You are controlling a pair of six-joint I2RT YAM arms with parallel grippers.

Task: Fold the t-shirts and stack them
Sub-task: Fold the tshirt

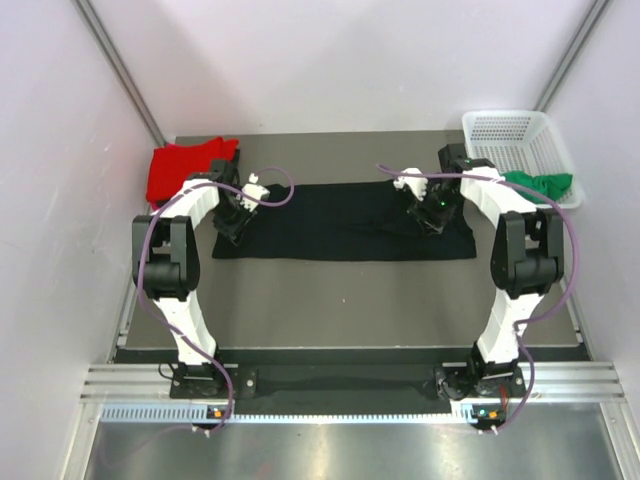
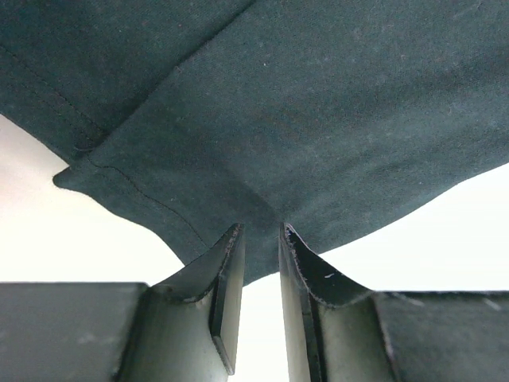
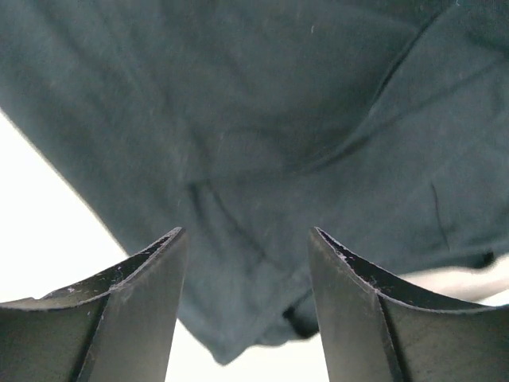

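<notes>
The black t-shirt (image 1: 345, 220) is lying flat on the desk (image 1: 340, 300). Its long axis is running from the left end effector (image 1: 235, 215) across to the right end effector (image 1: 428, 208), so each arm is standing over its own end and neither is nearer. The left fingers (image 2: 227, 286) are sitting nearly together with the hem at their tips, but whether they are pinching it cannot be told. The right fingers (image 3: 151, 278) are standing spread, gripping nothing, with creased dark cloth lying just beneath and ahead of them.
</notes>
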